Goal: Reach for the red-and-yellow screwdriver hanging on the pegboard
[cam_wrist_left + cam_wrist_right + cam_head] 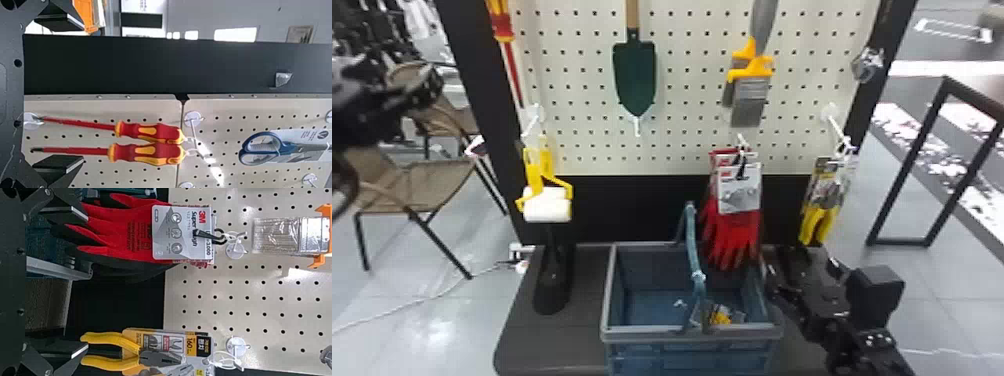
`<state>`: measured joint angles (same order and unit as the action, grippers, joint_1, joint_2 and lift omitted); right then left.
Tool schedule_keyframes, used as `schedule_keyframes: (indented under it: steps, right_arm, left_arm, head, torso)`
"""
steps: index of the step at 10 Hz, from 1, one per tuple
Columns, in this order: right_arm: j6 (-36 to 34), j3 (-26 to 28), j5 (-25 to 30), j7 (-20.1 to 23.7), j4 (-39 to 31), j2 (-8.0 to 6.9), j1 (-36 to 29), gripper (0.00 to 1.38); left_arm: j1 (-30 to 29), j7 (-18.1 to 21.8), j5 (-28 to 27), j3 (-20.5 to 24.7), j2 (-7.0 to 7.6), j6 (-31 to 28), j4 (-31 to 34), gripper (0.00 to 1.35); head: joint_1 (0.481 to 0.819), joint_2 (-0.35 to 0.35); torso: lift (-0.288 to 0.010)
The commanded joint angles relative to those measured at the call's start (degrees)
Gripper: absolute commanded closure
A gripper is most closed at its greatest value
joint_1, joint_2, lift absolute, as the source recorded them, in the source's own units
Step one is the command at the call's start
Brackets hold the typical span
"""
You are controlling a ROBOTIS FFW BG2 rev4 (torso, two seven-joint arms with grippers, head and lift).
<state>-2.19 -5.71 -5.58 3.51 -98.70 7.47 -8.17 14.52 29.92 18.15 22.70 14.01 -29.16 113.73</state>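
The red-and-yellow screwdriver [502, 27] hangs tip down at the pegboard's [682, 70] upper left in the head view. My left gripper [407, 92] is left of it, beyond the black frame post, with a gap between. In the left wrist view two such screwdrivers hang side by side from one hook, an upper one [154, 132] and a lower one [150, 153]. There the left gripper [83, 93] stands open, holding nothing. Low at the right, my right gripper [801, 270] is beside the basket; its wrist view shows the gripper [88, 282] open and holding nothing.
A green trowel [635, 75], a putty-coloured brush [749, 95], yellow-handled rollers [547, 202], red gloves [732, 235] and yellow pliers [817, 225] hang nearby. Blue scissors [262, 148] hang above the screwdrivers. The blue basket [692, 332] stands on the base below.
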Motion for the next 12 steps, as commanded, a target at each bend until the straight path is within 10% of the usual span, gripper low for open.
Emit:
schedule_keyframes:
  steps: [1,4,8,12]
  right_arm:
    - [0.3,0.0,0.1,0.0,0.0,-0.08,0.0,0.16]
    - [1.0,0.0,0.6,0.0,0.3,-0.61,-0.1,0.16]
    - [1.5,0.0,1.0,0.0,0.5,-1.14,0.1,0.16]
    - [1.5,0.1,1.4,-0.1,0.3,-1.40,0.4,0.16]
  left_arm:
    - [-7.5,-2.9,-2.0,0.7,-4.78,6.4,1.8,0.13]
    - [-19.2,-8.3,-4.8,-1.8,-13.39,18.9,-1.4,0.14]
    - [-25.3,-17.3,-5.4,-13.1,-14.15,34.4,-10.7,0.15]
    - [-25.3,-18.6,-11.3,-14.4,-14.01,30.4,-12.6,0.15]
  head:
    - [0.549,0.000]
    - [0.549,0.000]
    - [0.549,0.000]
    - [0.549,0.000]
  torso:
    - [-0.100]
    - [-0.100]
    - [-0.100]
    - [-0.100]
